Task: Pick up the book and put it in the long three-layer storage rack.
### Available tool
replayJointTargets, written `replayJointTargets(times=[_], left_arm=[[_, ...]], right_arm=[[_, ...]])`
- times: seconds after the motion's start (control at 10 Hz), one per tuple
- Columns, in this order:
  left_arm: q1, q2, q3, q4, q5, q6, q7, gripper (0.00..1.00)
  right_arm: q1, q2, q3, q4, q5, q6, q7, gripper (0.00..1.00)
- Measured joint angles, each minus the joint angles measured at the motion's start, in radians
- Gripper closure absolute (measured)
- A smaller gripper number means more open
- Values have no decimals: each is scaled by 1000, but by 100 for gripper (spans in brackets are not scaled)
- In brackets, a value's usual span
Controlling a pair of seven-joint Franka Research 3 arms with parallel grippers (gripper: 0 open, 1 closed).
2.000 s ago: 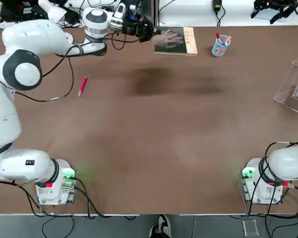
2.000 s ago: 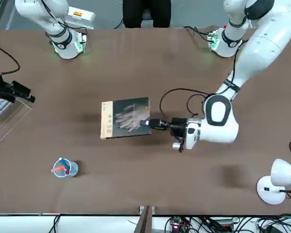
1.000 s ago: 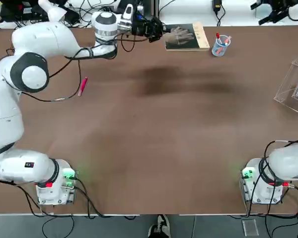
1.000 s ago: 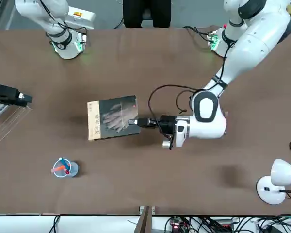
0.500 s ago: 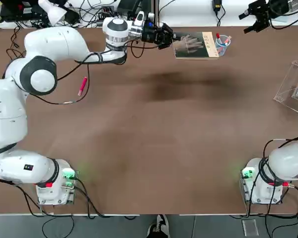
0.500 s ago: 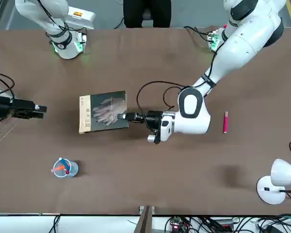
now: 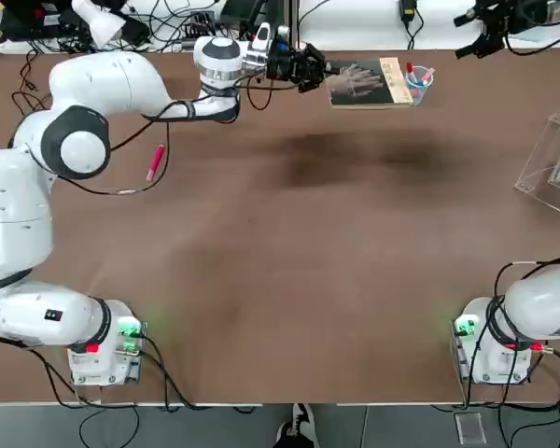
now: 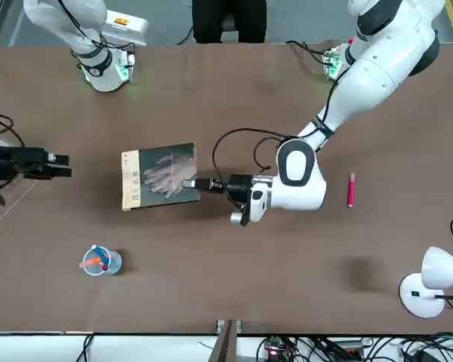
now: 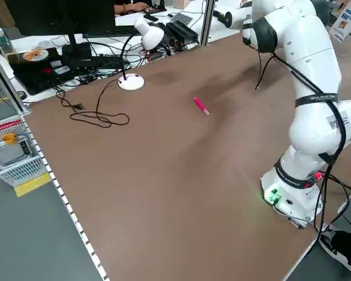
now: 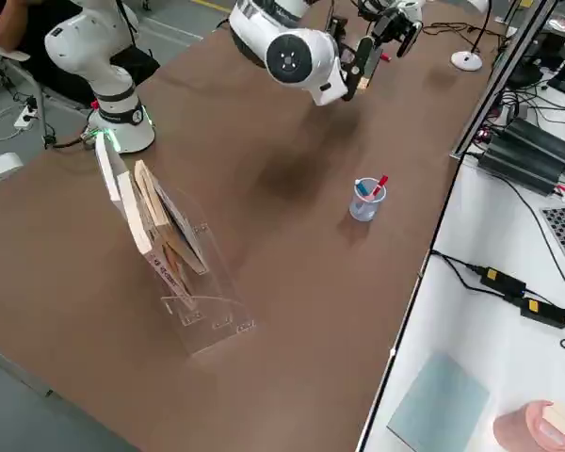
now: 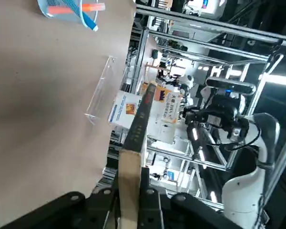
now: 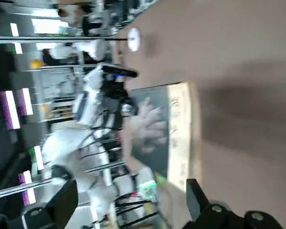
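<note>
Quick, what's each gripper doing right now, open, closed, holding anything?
Left gripper: closed on the book, held above the table.
Right gripper: open, holding nothing.

Brown surface (image 7: 289,261) as I see it from here.
On it: 1 pink pen (image 7: 155,161), 1 clear pen cup (image 8: 100,262), the clear rack (image 10: 174,254), a white lamp (image 8: 426,280).

overhead, front, two sides, two wrists

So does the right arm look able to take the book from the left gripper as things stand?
Probably yes. The right gripper is open, level with the book and facing its tan edge across bare table, while the left gripper holds the opposite edge. They are still apart.
</note>
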Motion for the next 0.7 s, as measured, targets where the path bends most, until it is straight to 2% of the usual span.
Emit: replayJointTargets(times=[0.3, 0.7], left_arm=[[-6, 0, 0, 5, -4, 0, 0, 99], [-7, 0, 0, 8, -4, 0, 0, 99]], right_arm=[[-28, 43, -36, 4, 54, -56, -76, 0], [-40, 128, -49, 3, 146, -61, -108, 0]])
